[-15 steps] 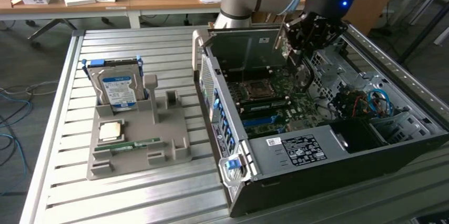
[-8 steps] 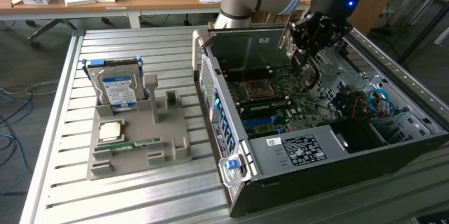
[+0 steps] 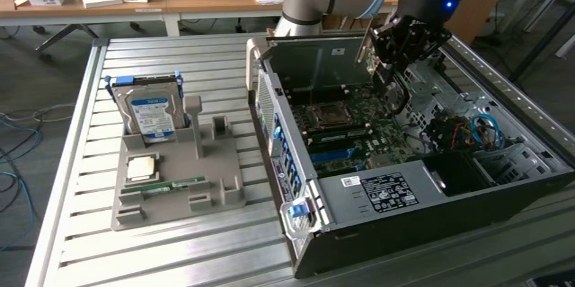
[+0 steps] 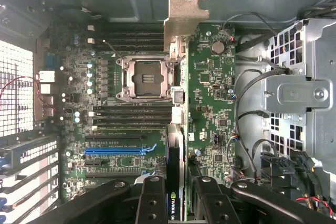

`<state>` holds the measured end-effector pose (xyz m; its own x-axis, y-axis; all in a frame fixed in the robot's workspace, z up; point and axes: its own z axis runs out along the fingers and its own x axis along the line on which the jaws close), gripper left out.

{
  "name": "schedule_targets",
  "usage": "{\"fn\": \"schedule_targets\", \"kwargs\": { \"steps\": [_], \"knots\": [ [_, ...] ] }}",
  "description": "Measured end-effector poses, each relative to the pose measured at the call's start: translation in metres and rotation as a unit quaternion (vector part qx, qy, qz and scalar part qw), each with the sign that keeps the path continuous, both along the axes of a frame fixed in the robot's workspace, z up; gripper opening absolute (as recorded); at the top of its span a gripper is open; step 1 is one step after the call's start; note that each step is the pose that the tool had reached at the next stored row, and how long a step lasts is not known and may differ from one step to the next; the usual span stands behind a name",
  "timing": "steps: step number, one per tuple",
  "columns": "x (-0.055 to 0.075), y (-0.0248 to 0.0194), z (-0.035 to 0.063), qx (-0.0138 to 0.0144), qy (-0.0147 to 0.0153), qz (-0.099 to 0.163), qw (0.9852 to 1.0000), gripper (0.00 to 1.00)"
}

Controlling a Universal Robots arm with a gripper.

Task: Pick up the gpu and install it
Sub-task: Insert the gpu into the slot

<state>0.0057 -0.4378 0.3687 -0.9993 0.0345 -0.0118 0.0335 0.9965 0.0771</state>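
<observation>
The gpu (image 4: pixel 175 182) hangs edge-on between my fingers (image 4: pixel 152 203), its silvery end bracket (image 4: pixel 185 17) pointing at the rear wall of the case. My gripper (image 4: pixel 177 204) is shut on the gpu's dark top edge. In the exterior view the gripper (image 3: pixel 395 75) reaches down into the open computer case (image 3: pixel 386 193), with the gpu (image 3: pixel 392 96) as a thin dark card well above the motherboard (image 3: pixel 359 122). The card hovers beside the processor socket (image 4: pixel 146 78), and the blue expansion slot (image 4: pixel 118 150) lies off to its side. The card does not touch the board.
A metal drive cage (image 4: pixel 299 93) and loose cables (image 3: pixel 476 132) crowd the case's far side. On the slatted table, a grey holder (image 3: pixel 193 166) carries a blue-labelled hard drive (image 3: pixel 151 115), a memory stick (image 3: pixel 166 186) and a small chip (image 3: pixel 142 168).
</observation>
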Motion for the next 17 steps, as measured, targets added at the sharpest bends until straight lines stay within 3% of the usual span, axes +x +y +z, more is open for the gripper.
{"fn": "schedule_targets", "kwargs": {
  "steps": [6,10,14,17],
  "knots": [
    [0.0,0.0,0.0,0.0,0.0,0.004,1.0,0.26],
    [-0.0001,0.0,-0.0001,-0.0007,0.0,0.024,0.9997,0.26],
    [-0.0001,0.0,-0.0002,-0.0038,0.0,0.052,0.9986,0.26],
    [-0.0001,0.0,-0.0002,-0.006,0.0001,0.077,0.997,0.26]
  ]
}}
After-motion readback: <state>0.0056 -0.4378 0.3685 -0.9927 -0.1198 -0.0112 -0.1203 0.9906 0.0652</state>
